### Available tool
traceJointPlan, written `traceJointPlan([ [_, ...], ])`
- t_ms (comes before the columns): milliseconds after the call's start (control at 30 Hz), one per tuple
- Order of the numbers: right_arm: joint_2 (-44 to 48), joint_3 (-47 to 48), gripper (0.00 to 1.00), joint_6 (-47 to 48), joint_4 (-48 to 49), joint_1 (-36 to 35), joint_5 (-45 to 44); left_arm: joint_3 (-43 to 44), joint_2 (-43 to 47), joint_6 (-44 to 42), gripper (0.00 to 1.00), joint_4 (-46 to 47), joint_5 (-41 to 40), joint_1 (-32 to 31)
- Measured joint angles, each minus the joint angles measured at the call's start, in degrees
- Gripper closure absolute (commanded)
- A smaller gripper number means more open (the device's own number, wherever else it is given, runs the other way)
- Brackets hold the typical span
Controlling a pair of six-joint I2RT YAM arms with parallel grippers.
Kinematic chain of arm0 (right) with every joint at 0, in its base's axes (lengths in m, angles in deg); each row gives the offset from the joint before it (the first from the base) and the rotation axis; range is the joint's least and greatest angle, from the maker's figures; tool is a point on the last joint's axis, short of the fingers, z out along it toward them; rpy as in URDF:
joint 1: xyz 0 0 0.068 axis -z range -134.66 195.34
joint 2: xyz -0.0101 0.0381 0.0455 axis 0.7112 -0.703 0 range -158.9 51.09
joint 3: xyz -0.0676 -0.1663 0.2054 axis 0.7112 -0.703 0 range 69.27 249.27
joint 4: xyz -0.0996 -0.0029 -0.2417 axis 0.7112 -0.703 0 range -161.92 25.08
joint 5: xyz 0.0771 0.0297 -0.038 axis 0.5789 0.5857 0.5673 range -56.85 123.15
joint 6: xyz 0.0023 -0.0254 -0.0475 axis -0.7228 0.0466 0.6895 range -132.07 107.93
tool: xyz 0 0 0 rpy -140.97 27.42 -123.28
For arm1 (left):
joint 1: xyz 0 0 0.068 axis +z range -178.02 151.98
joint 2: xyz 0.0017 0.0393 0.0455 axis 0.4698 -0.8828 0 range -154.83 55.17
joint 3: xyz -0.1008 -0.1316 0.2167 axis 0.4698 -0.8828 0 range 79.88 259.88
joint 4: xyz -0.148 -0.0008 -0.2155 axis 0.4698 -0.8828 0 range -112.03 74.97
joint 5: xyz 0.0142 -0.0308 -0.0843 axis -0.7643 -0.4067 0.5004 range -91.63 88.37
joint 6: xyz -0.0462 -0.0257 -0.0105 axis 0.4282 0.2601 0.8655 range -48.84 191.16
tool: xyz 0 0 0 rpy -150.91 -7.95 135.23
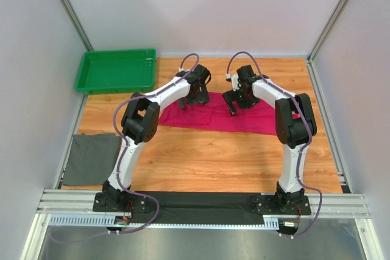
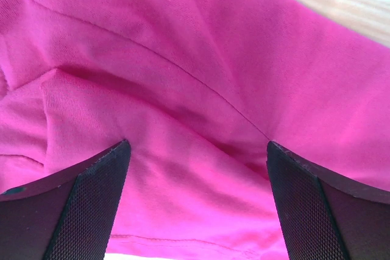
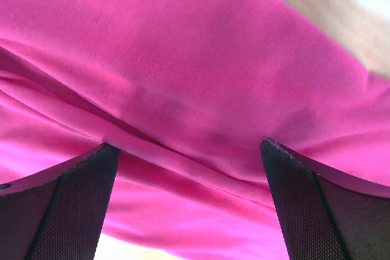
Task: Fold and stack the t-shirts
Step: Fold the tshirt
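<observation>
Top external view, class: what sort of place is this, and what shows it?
Probably a robotics lab test cell: grey panels enclose a wooden table, and a left arm and right arm are bolted to an aluminium rail at its near edge.

Bright even light; top view sharp; right wrist view soft, t-shirt [image 3: 201, 77] blurred, table [image 3: 359, 4] glaring.

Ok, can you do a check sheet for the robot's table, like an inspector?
Surface: light wooden tabletop, no marks seen.
Job's things: one magenta-pink fabric t-shirt, lying mid-table in a long strip, creased.
Clutter: green plastic tray, far left corner; dark grey folded cloth, near left edge.
Grippers: left gripper and right gripper both open, low over the shirt.
Cables: purple cables looped along both arms.
Surroundings: plain grey walls, metal frame.
</observation>
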Motion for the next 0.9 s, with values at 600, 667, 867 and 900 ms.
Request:
traceJointPlan([
  [600,10.8,-15.5,0.0,-38.4,-3.3,-14.6,-9.1,15.5,-9.4,-24.9,0.08,2.5,26.0,6.9],
  [667,10.6,-15.1,0.0,-44.7,-3.6,-17.2,-9.5,16.5,-10.5,-25.8,0.09,4.6,30.9,8.2],
  [867,10.2,-14.3,0.0,-62.0,-0.5,-23.4,-4.4,19.2,-15.5,-22.8,0.09,14.8,49.0,13.7],
  [900,9.9,-14.1,0.0,-64.8,0.4,-23.9,-2.9,20.8,-16.9,-22.0,0.09,16.1,51.4,14.4],
])
